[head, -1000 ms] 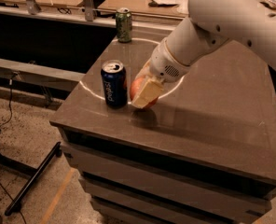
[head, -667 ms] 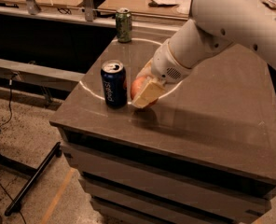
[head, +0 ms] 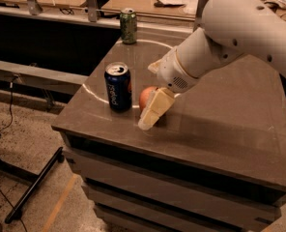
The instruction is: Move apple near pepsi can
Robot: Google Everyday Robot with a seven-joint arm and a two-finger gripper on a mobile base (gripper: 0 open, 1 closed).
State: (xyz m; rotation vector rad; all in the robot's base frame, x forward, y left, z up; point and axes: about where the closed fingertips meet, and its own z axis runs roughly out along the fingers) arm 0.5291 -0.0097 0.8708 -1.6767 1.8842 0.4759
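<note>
1. Two cans stand on the dark table (head: 220, 129): the pepsi can (head: 118, 87) upright near the front left corner, and a green can (head: 128, 26) upright at the far edge, well apart from it.
2. Just beside the pepsi can, on the side toward my arm, is the apple (head: 146, 96), low at the tabletop; I cannot tell whether the two touch.
3. My gripper (head: 150, 111) is down at the apple, hiding part of its front. It is open and does not clamp the apple.
</note>
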